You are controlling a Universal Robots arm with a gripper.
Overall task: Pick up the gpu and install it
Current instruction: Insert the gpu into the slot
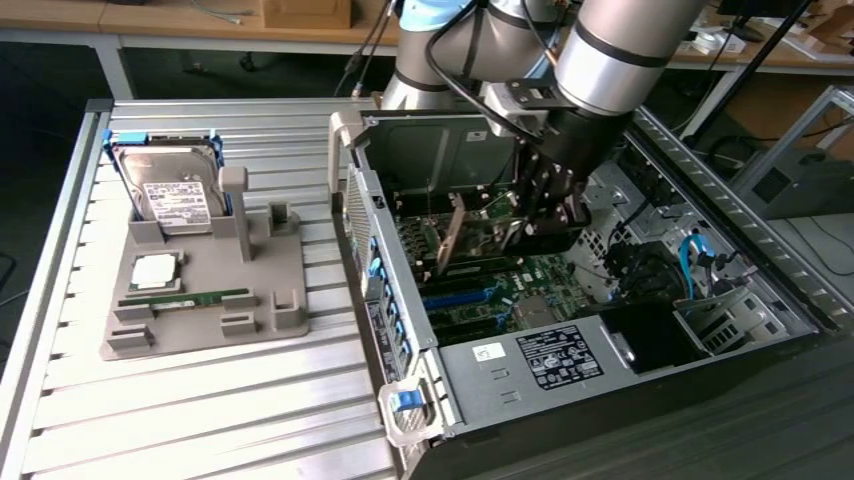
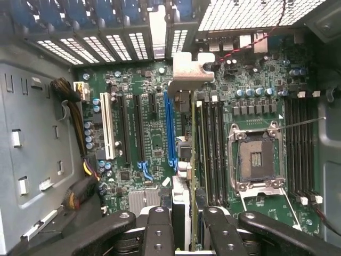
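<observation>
One arm reaches down into the open computer case (image 1: 574,375), which lies on its side on the slatted desk (image 1: 200,400). Its fingers (image 1: 550,205) are closed on the gpu (image 1: 457,238), one either side of the card, with no gap to the card visible.

The gpu is held on edge inside the case, above the motherboard (image 1: 534,285). In the wrist view the card (image 2: 184,205) appears edge-on between the two fingers (image 2: 160,229). Its silvery metal end plate (image 2: 189,69) sits at the far end, near the slotted rear wall of the case. The card runs parallel to the long blue slot (image 2: 169,128) and just beside it. Whether its lower edge touches a slot cannot be told.

The bare processor socket (image 2: 256,154) lies on the other side of the card from the blue slot.

In the exterior view, a grey fixture (image 1: 274,300) stands on the desk to the left, well apart from the case. It carries a hard drive (image 1: 167,190) standing upright at its far end. A green memory stick (image 1: 187,297) lies flat nearer the front.
</observation>
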